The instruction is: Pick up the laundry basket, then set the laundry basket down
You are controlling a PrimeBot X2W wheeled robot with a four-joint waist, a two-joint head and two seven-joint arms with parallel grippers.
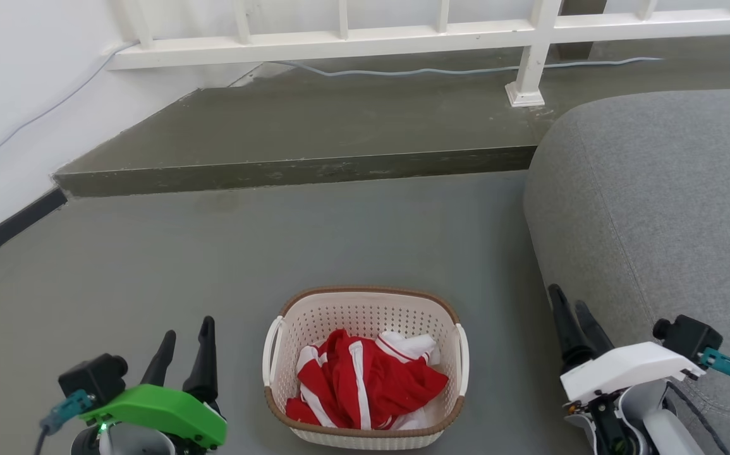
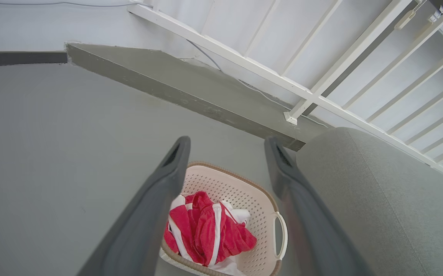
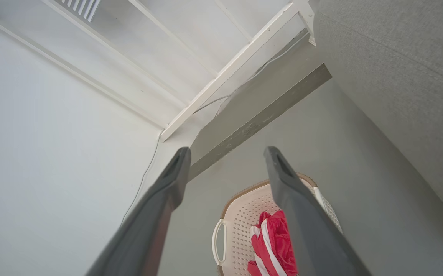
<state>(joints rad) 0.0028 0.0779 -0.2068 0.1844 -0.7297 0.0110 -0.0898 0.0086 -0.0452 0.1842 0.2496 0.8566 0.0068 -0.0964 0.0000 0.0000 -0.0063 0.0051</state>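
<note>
On grey floor [image 1: 150, 265]: laundry basket [image 1: 365, 313], likely light, stiff plastic, soft red-and-white garment [image 1: 365, 379] inside.
Side handles [image 1: 271, 351]: best hold, one each.
Left gripper [image 1: 188, 328], right gripper [image 1: 568, 298]: spread, empty.

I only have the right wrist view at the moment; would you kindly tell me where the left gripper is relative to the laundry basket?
Observer: The head view shows the left gripper off the laundry basket's left side, apart from it.
Operator: Thank you. Is it open?
Observer: Yes; in the left wrist view its fingers stand spread with nothing gripped between them.
Operator: How full is the basket?
Observer: A red-and-white garment spreads over most of it, reaching back to the far wall.
</note>
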